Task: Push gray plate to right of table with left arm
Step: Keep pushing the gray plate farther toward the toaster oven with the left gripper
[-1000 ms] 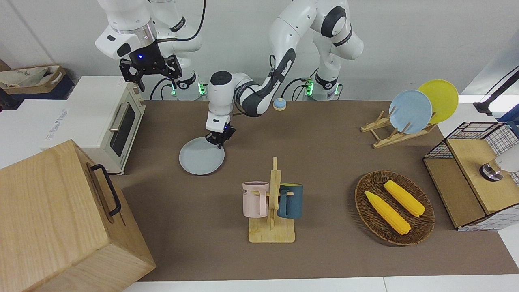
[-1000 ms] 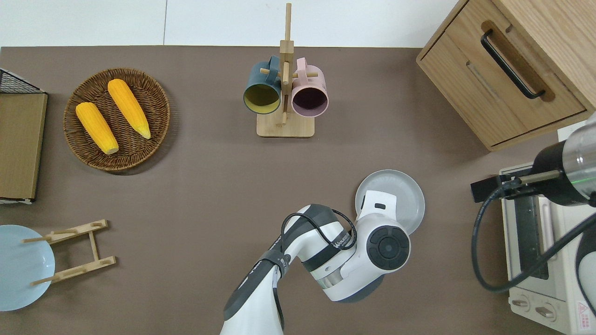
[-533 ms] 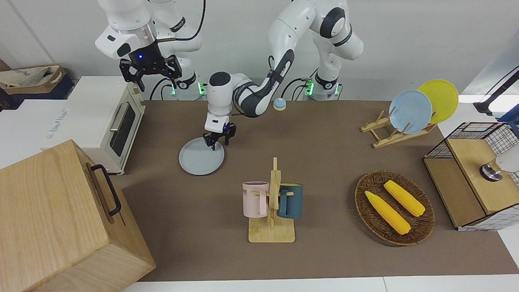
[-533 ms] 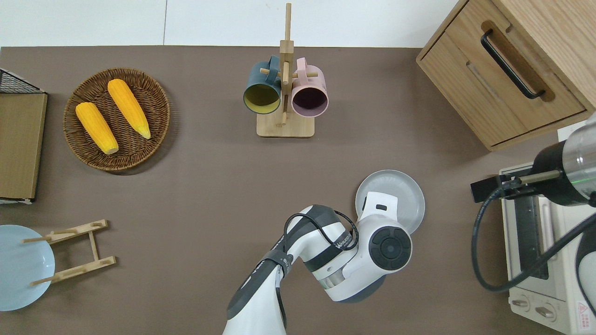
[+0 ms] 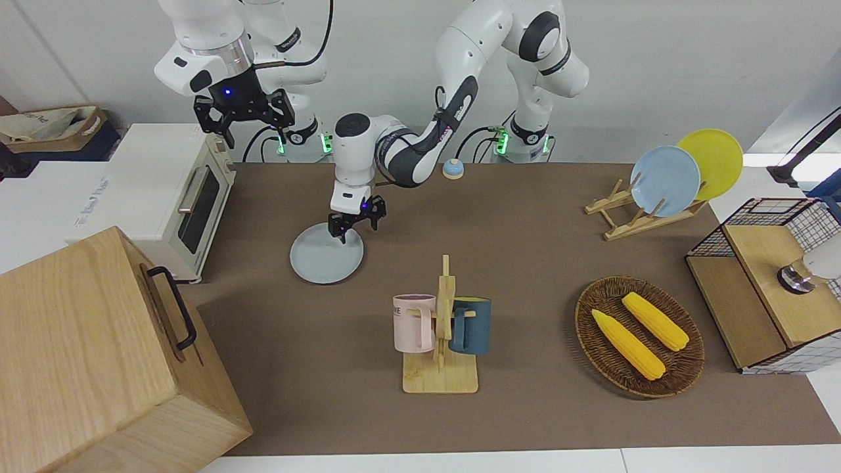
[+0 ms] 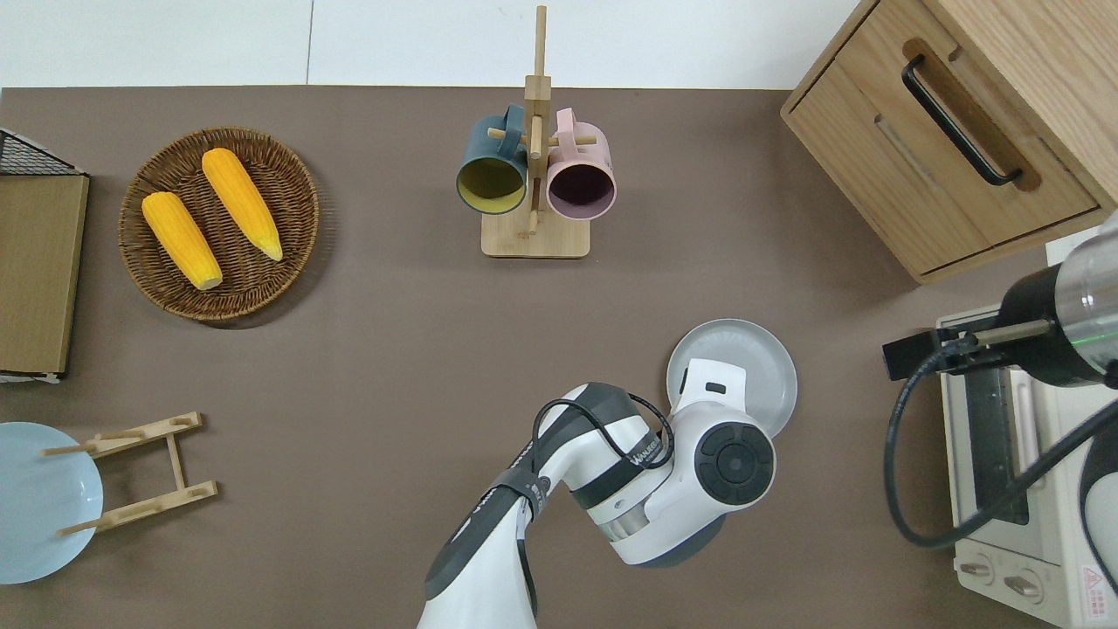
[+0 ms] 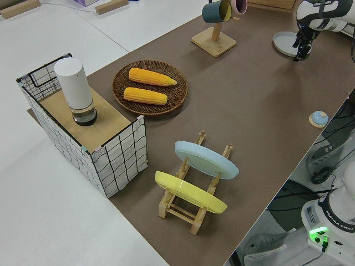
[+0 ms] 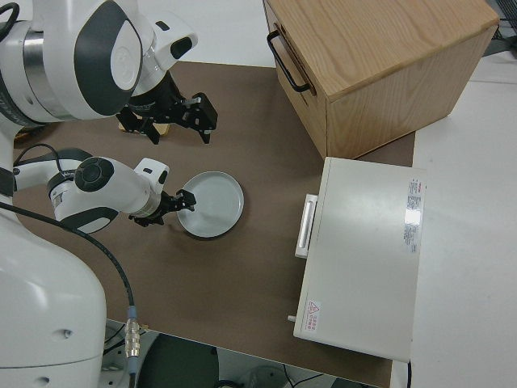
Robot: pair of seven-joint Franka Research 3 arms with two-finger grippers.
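Note:
The gray plate (image 5: 322,263) (image 6: 762,360) (image 8: 214,206) lies flat on the brown table (image 5: 525,249), toward the right arm's end and not far from the toaster oven. My left gripper (image 5: 355,228) (image 8: 179,204) hangs open just over the plate's rim, on the side nearer the robots, with nothing between its fingers. In the overhead view the left arm's wrist (image 6: 712,411) hides the gripper and part of the plate. The right gripper (image 5: 255,129) is parked and open.
A toaster oven (image 5: 172,190) and a wooden cabinet (image 5: 92,355) stand at the right arm's end. A mug rack (image 5: 441,328) stands mid-table. The corn basket (image 5: 638,336), plate rack (image 5: 660,187) and wire crate (image 5: 769,282) are at the left arm's end. A small bell (image 5: 452,169) sits near the bases.
The left gripper was shut low against the plate's rim; it has opened and lifted slightly. The plate has not moved. The right arm stayed still.

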